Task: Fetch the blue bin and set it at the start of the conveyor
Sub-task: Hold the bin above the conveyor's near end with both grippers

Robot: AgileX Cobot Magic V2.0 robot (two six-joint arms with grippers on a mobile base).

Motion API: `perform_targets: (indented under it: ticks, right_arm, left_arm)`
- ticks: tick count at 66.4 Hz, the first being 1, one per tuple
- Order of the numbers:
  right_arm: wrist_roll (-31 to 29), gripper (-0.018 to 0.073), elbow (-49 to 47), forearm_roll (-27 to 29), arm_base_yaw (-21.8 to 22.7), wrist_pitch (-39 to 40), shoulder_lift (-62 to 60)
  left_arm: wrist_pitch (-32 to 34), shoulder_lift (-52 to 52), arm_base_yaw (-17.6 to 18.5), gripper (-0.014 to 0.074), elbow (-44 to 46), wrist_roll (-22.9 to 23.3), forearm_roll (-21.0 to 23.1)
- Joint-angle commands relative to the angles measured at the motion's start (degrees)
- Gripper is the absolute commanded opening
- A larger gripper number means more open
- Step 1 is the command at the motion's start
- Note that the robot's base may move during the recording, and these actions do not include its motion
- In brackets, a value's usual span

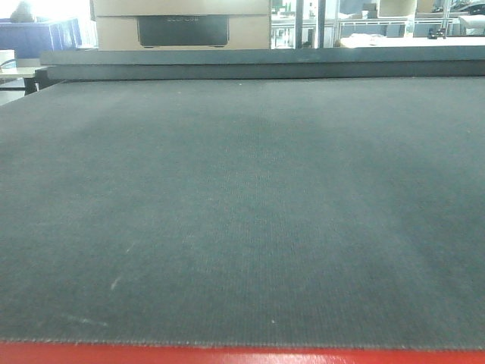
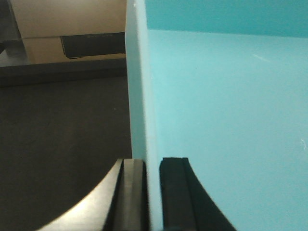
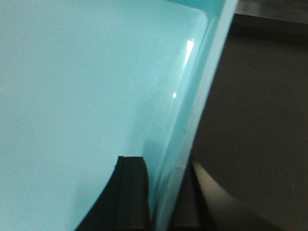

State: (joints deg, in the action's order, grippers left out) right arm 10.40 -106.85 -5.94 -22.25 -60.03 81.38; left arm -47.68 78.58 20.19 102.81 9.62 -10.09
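The blue bin, light turquoise plastic, fills the left wrist view point(image 2: 226, 110) and the right wrist view point(image 3: 86, 82). My left gripper point(image 2: 153, 192) is shut on the bin's left wall, one finger outside, one inside. My right gripper point(image 3: 163, 197) is shut on the bin's right wall the same way. The dark grey conveyor belt point(image 1: 242, 205) with its red strip point(image 1: 242, 355) along the near edge fills the front view. The belt also shows below the bin in the left wrist view point(image 2: 62, 144) and in the right wrist view point(image 3: 255, 120). The bin and both grippers are out of the front view.
A raised dark ledge point(image 1: 258, 62) runs across the far end of the belt. Behind it stands a beige machine housing with a dark panel point(image 1: 182, 30). Dark blue bins point(image 1: 45, 36) stand at the far left, and shelving point(image 1: 402, 23) at the far right.
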Motion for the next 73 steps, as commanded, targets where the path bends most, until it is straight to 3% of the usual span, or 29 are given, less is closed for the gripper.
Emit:
perform_targets:
  ticks: [1, 73]
  right_arm:
    - [-1.9, -0.0153, -0.4, 3.5, -0.6, 3.5, -0.6]
    - [-1.9, -0.0153, -0.4, 3.5, -0.6, 3.6, -0.6]
  left_arm:
    - [4.2, -0.6, 0.5, -0.0111, 0.6, 0.0, 3.0]
    - [4.2, -0.6, 0.5, -0.0111, 0.6, 0.0, 3.0]
